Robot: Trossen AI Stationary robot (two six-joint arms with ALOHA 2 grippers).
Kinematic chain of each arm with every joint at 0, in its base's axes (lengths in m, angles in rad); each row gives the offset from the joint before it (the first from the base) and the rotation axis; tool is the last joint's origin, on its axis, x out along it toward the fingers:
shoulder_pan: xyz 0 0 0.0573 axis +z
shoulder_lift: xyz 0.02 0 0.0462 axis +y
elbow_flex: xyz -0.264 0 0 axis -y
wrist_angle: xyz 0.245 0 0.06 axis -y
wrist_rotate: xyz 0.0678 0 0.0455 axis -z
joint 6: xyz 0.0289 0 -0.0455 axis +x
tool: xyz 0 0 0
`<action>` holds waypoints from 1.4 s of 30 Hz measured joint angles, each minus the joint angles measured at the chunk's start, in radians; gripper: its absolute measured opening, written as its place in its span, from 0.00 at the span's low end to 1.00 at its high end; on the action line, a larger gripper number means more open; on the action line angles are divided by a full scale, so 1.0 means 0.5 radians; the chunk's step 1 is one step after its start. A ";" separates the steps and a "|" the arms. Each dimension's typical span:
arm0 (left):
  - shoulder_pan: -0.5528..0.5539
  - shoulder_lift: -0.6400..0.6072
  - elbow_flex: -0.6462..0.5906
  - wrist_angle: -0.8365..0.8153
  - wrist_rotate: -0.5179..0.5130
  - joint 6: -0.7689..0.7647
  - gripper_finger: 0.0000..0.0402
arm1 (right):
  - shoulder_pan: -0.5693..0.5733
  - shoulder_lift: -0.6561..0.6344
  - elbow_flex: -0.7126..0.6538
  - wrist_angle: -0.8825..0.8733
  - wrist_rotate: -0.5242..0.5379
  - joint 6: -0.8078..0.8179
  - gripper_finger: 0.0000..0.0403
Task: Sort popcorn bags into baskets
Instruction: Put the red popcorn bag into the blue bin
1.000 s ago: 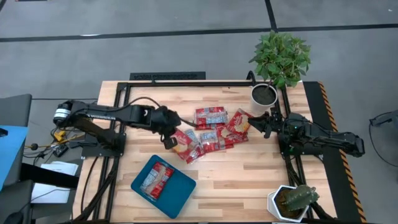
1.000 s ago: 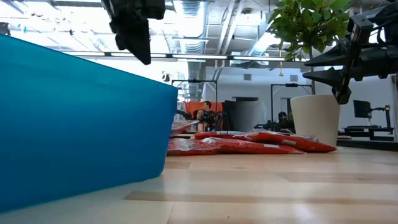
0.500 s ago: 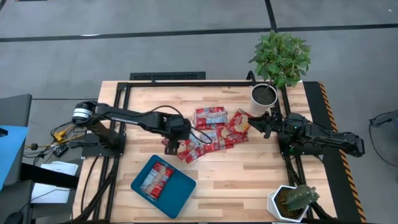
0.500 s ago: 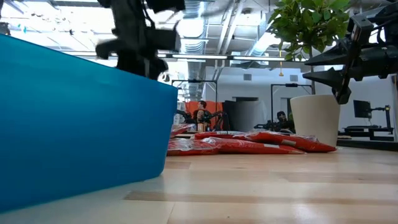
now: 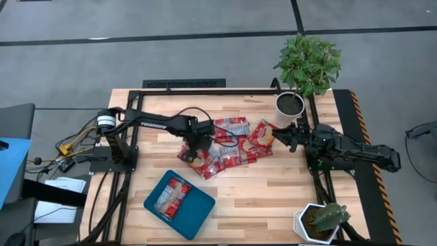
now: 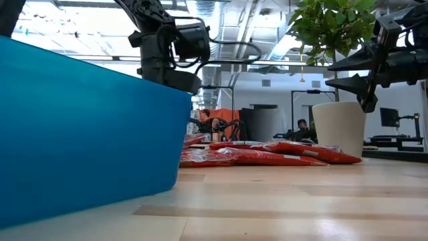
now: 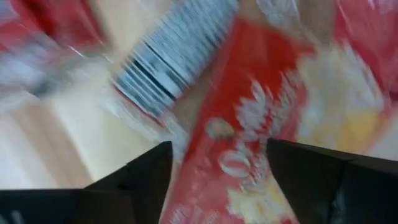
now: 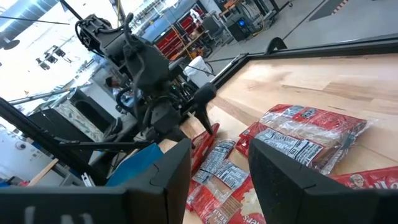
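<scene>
Several red popcorn bags [image 5: 232, 145] lie in a loose overlapping pile at the table's middle. One more bag [image 5: 171, 197] lies flat in the teal-blue basket [image 5: 199, 213] near the front left. My left gripper [image 5: 197, 152] points down, open, just above the pile's left end. A red bag [image 7: 249, 124] shows between its fingers in the left wrist view, which is blurred. I see no touch. My right gripper [image 5: 276, 133] waits open and level at the pile's right, clear of the bags.
A white pot with a leafy plant [image 5: 291, 104] stands at the back right, and a white pot with a cactus [image 5: 321, 220] at the front right corner. A black frame rail [image 5: 205, 92] runs along the far edge. Bare wood [image 5: 266, 191] lies in front of the pile.
My left gripper has sunk toward the pile's left end and gone a little toward the table's right edge, rolling about its own axis, and it has opened. The bags and the basket lie as before.
</scene>
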 joint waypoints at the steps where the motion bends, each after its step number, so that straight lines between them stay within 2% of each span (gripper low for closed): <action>1: 0.003 0.013 0.000 -0.007 0.031 0.033 0.54 | 0.000 0.004 0.000 0.000 0.000 0.000 0.45; 6: -0.009 0.086 0.010 0.006 0.077 0.163 0.31 | 0.000 0.018 0.000 0.000 0.000 -0.001 0.43; 12: -0.009 0.114 0.020 -0.043 0.036 0.076 0.04 | -0.001 0.042 0.000 0.002 0.000 0.001 0.42; 16: -0.010 0.126 0.092 -0.141 -0.001 -0.041 0.02 | -0.001 0.056 0.000 0.004 0.002 0.001 0.41; 20: -0.010 0.128 0.289 -0.277 -0.080 -0.281 0.01 | 0.000 0.057 0.000 0.002 0.001 0.002 0.41; 25: -0.020 0.126 0.635 -0.591 -0.099 -0.762 0.00 | 0.000 0.059 0.000 0.001 0.001 0.002 0.41; 29: -0.071 0.120 0.935 -0.940 -0.076 -1.292 0.00 | 0.000 0.058 0.000 0.002 0.001 0.002 0.41; 33: -0.214 0.071 1.146 -1.269 -0.074 -1.852 0.00 | 0.000 0.058 0.000 0.001 0.001 0.001 0.40; 38: -0.497 -0.100 1.189 -1.412 -0.088 -2.545 0.00 | -0.001 0.058 0.000 0.001 0.002 0.002 0.40; 42: -0.793 -0.213 1.172 -1.418 -0.230 -3.157 0.00 | 0.000 0.058 0.000 0.001 0.001 0.002 0.41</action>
